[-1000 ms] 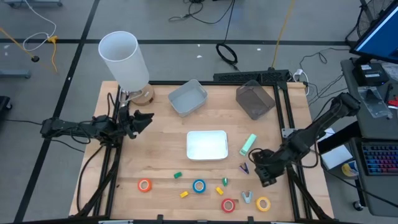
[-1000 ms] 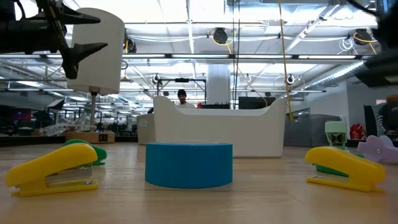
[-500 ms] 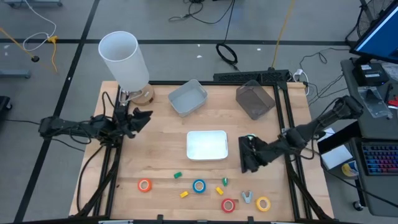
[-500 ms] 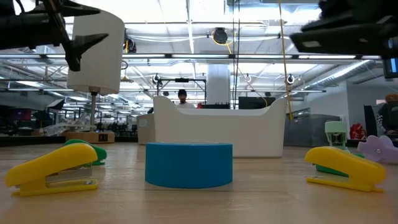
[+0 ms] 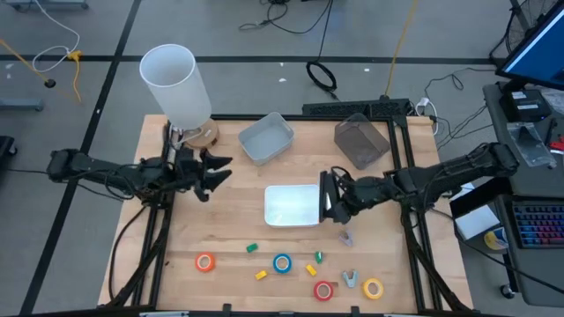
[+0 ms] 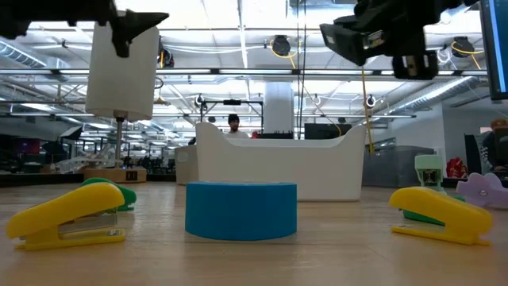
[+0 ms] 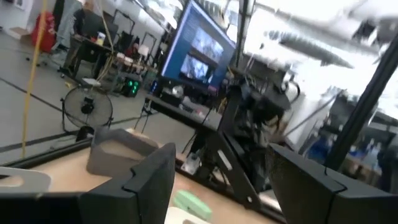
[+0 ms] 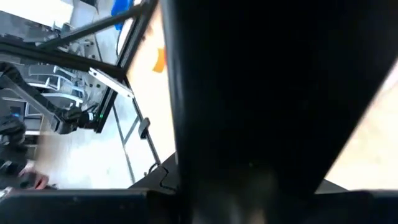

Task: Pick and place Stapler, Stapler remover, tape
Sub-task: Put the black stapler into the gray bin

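In the high view my right gripper (image 5: 324,195) hangs over the right edge of the white tray (image 5: 293,187), high above the table in the low view (image 6: 349,36). The mint-green stapler (image 6: 429,171) stands on the table beneath that arm and also shows in the left wrist view (image 7: 193,204). The orange (image 5: 204,261), blue (image 5: 282,262), red (image 5: 323,290) and yellow (image 5: 373,288) tape rolls lie flat near the near edge. A pale blue stapler remover (image 5: 351,279) lies between the red and yellow rolls. My left gripper (image 5: 225,170) is open, in the air left of the tray.
Small yellow staplers (image 5: 262,275) (image 5: 311,269) and green ones (image 5: 251,248) (image 5: 319,256) lie among the rolls, and a small lilac piece (image 5: 345,238) right of them. A pale bin (image 5: 266,138), a grey bin (image 5: 361,141) and a white lamp (image 5: 176,84) stand along the far edge.
My right gripper has swung from the table's near right corner toward the far left, past the mint-green stapler, to the tray's right edge, and it has risen. My left gripper has moved a little toward the table's right. Nothing on the table has moved.
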Robot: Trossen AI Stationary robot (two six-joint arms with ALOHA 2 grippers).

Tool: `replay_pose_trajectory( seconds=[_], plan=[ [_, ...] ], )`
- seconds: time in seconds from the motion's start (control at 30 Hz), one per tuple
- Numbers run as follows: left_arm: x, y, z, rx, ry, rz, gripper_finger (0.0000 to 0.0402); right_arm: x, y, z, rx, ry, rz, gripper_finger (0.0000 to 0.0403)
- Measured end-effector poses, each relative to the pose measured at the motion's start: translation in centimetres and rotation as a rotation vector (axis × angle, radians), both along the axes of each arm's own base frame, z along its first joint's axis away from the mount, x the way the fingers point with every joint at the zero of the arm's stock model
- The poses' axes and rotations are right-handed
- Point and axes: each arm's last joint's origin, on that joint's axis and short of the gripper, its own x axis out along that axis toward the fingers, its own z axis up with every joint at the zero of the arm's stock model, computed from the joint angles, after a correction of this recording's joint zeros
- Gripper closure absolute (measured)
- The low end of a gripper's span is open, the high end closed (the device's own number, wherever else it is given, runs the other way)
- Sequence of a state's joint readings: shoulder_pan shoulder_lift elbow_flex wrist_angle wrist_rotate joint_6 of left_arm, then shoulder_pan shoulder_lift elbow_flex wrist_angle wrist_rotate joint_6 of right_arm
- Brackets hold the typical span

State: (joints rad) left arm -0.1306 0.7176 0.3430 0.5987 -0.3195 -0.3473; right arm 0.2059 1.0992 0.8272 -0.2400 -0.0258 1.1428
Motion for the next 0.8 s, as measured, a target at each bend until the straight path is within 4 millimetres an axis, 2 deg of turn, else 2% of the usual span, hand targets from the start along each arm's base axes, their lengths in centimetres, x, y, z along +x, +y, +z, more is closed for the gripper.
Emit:
replay_pose_trajectory(
  seconds=[0.23,0.4,0.53,0.63,0.8],
  plan=[
    [3.6,-1.5,1.8,0.05,0.063,-0.042,0.0153,0.9,-1.8,0.8,-0.179,-0.134,-0.024,0.0288],
    [5.9,-2.7,3.0,0.079,0.081,-0.068,0.0153,1.8,-2.3,0.8,-0.25,-0.18,-0.006,0.0288],
    [7.7,-3.8,3.8,0.134,0.129,-0.078,0.0153,3.3,-2.2,0.8,-0.322,-0.148,0.043,0.0288],
    [8.7,-4.4,4.2,0.165,0.182,-0.06,0.0153,4.8,-2.1,1.8,-0.39,-0.153,0.089,0.0288],
    [9.9,-5.0,4.9,0.198,0.24,-0.042,0.0153,6.7,-1.9,2.8,-0.511,-0.028,0.18,0.0288]
  ],
)
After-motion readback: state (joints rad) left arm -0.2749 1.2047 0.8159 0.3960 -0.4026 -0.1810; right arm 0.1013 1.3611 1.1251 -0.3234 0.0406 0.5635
